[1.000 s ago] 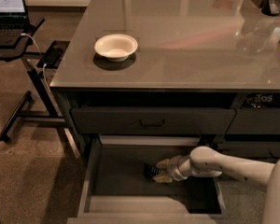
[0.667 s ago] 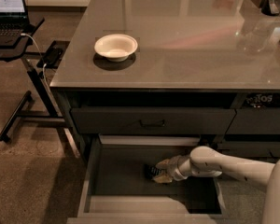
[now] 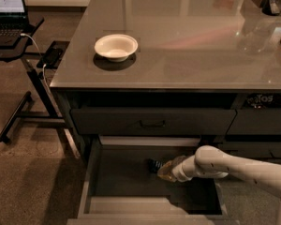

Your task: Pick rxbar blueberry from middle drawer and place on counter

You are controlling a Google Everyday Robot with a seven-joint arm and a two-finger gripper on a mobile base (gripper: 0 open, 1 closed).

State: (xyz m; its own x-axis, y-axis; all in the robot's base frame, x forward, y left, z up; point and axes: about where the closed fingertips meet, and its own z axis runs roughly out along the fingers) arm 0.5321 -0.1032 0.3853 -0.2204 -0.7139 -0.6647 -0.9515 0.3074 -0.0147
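1. Far left: a laptop [image 3: 7,3] sits on a black stand [image 3: 18,50], well apart from the cabinetry. It has no part in this task, and my reach does not cross it.

2. Counter [image 3: 192,41]: the glossy top is the place target. A white bowl [image 3: 115,47] stands on its left part. The wide bare stretch to the right of the bowl looks like the better spot to set the bar down, as it lies nearer my arm's side.

3. Below the counter edge, the upper drawer front [image 3: 152,123] with its handle is closed. The space above the open drawer is therefore limited by that front and the counter lip, which I judge is why my arm comes in low and from the right.

4. Middle drawer [image 3: 107,182]: it is pulled out toward the camera, with its dark bottom exposed.

5. The rxbar blueberry [image 3: 153,164] lies flat on the drawer bottom, near the back and about mid-width. It is not yet lifted.

6. My gripper [image 3: 166,172] is down inside the drawer, just beside the right end of the bar, possibly touching it. I cannot tell whether the gripper is apart, together, or clamped on the bar.

7. My white arm [image 3: 234,165] extends in over the drawer's right side. I judge the current step to be the grasp. Lift and transfer remain.
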